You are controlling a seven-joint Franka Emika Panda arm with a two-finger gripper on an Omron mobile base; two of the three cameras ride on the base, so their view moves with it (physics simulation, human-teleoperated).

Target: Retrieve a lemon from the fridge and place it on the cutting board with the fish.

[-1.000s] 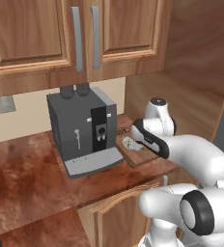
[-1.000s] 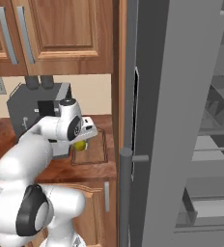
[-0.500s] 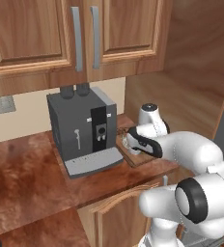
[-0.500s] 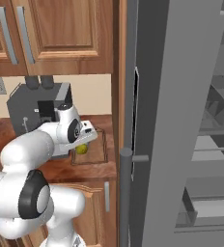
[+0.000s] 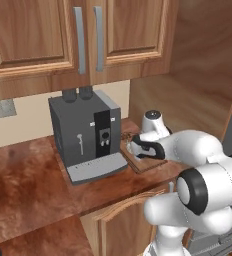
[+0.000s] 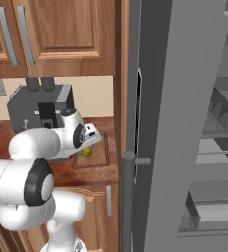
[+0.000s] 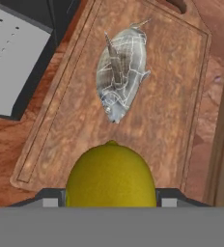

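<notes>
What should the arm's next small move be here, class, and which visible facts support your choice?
Probably lower a little and open the jaws to let go. In the hand view the lemon sits between the fingertips of the gripper, above the cutting board, on bare wood apart from the fish. The right base view shows the lemon just over the board, so the task's last step is a release.
</notes>
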